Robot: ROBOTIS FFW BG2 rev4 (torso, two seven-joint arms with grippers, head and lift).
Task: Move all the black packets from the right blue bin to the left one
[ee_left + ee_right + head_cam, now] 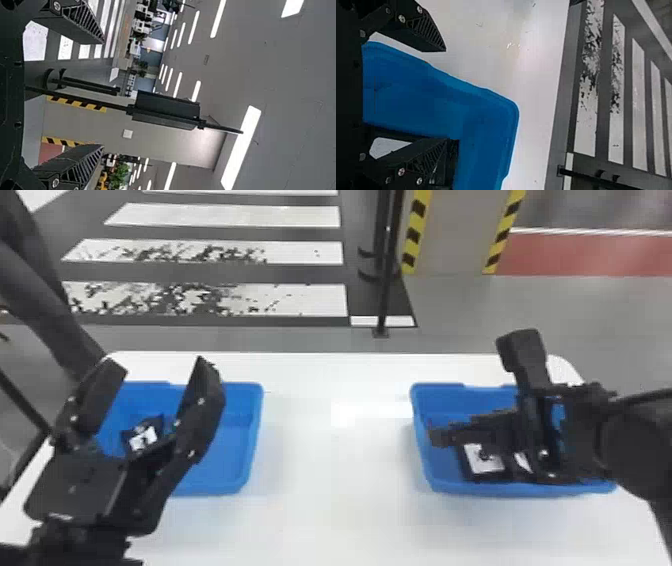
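1. Left arm [82,540], nearest my head camera: held at the near left. Right arm [645,440]: in from the right side, and the closer arm to the pick.
2. Right blue bin [500,490]: source, beneath the right gripper. Left blue bin [252,435]: destination, across the white table.
3. Left gripper [159,365]: fingers spread, holding nothing; no part in the pick, I judge. Right gripper [445,95]: fingers spread, nothing grasped.
4. Black packets [482,460]: low in the source bin, below the right gripper and toward my side of it, partly hidden behind one finger. Their long axis I cannot determine. My judgement: lower and bring the gap toward me to straddle one; closing from here risks missing it.
5. Single packet [144,438]: already in the destination bin.
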